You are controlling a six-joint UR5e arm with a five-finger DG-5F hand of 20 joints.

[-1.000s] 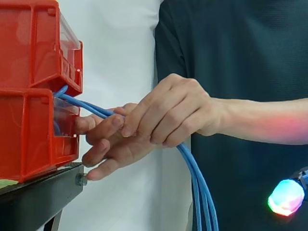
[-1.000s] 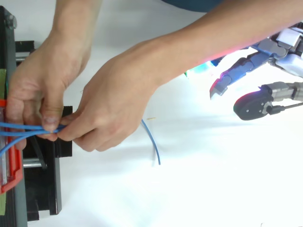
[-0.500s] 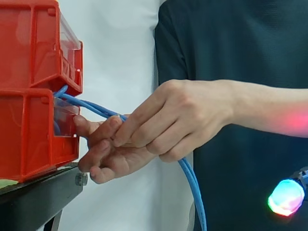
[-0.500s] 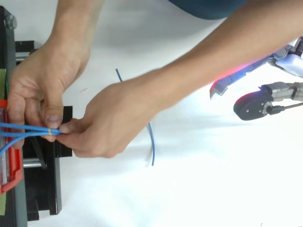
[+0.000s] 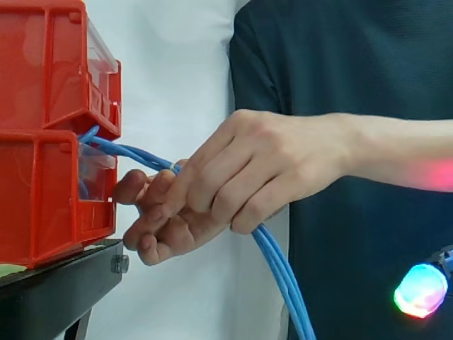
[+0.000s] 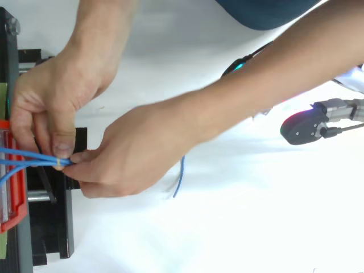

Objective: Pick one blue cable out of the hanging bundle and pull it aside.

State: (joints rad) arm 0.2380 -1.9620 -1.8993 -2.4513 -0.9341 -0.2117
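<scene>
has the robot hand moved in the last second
No. In the top view the hand sits just as far right of the black stand as before; in the side view, equally far from the red bins.

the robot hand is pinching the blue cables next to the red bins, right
No. It is a person's hands that are pinching the blue cables next to the red bins, as the side view shows. In the top view the robot hand is apart from them.
</scene>
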